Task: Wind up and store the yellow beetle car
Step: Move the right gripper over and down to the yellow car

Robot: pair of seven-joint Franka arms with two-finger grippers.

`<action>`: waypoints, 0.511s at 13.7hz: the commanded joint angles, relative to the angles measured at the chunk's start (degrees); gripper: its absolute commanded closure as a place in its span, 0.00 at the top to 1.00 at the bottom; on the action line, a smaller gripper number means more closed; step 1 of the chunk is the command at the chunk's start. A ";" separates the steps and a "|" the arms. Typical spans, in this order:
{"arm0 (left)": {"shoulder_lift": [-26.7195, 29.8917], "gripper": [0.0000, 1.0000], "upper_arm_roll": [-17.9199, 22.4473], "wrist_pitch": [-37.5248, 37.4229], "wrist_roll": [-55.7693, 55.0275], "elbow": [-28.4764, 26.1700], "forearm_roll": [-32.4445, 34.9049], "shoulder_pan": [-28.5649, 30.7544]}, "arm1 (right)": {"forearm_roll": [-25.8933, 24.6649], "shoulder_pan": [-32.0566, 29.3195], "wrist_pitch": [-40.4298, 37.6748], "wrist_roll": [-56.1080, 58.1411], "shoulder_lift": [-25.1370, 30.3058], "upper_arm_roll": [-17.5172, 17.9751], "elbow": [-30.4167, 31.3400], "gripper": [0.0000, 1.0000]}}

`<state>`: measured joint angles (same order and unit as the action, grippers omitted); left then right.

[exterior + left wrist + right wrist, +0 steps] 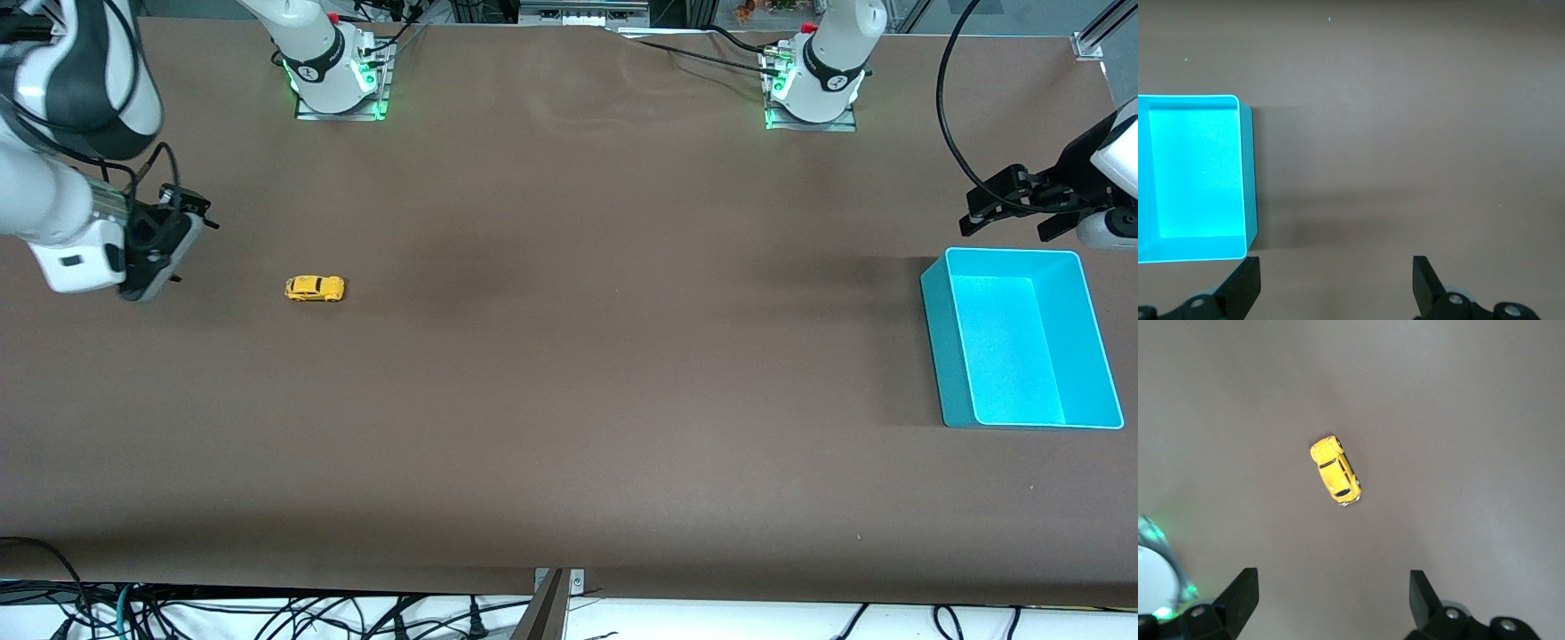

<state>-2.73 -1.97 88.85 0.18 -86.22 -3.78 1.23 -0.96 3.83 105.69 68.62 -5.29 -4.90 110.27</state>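
The right gripper (169, 240) hung over the table (569, 400) at the right arm's end, fingers spread wide and empty. The yellow beetle car (315, 288) stood on its wheels just beside it, toward the table's middle, long axis parallel to the table's long edges. The right arm was plainly nearer. The turquoise bin (933, 329) sat by the left arm's end. The left gripper (1013, 204) waited over the table beside the bin, fingers apart, holding nothing.

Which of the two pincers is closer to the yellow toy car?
The right pincer: it hangs open over the table beside the yellow beetle car. The left pincer, also open, is at the turquoise bin, at the table's left-arm end.
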 commanded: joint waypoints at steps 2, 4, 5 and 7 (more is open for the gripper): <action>-0.16 1.00 -0.14 -0.52 -0.26 0.79 0.97 -0.09 | -2.55 -0.06 15.55 13.19 2.39 1.73 13.18 1.00; -0.08 1.00 -0.14 -0.52 -0.26 0.79 0.97 -0.09 | -2.55 -0.06 26.36 13.56 2.39 2.53 20.91 1.00; -0.08 1.00 -0.14 -0.52 -0.26 0.79 0.97 -0.09 | -2.55 -0.06 32.59 13.56 1.61 2.70 24.00 1.00; -0.17 1.00 -0.14 -0.52 -0.26 0.79 0.97 -0.09 | -2.55 -0.06 38.70 13.74 -1.90 4.10 25.96 1.00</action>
<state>-2.74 -1.97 88.85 0.18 -86.22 -3.78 1.23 -2.74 3.98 139.38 81.38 -6.28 -2.05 133.22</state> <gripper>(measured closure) 0.000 0.000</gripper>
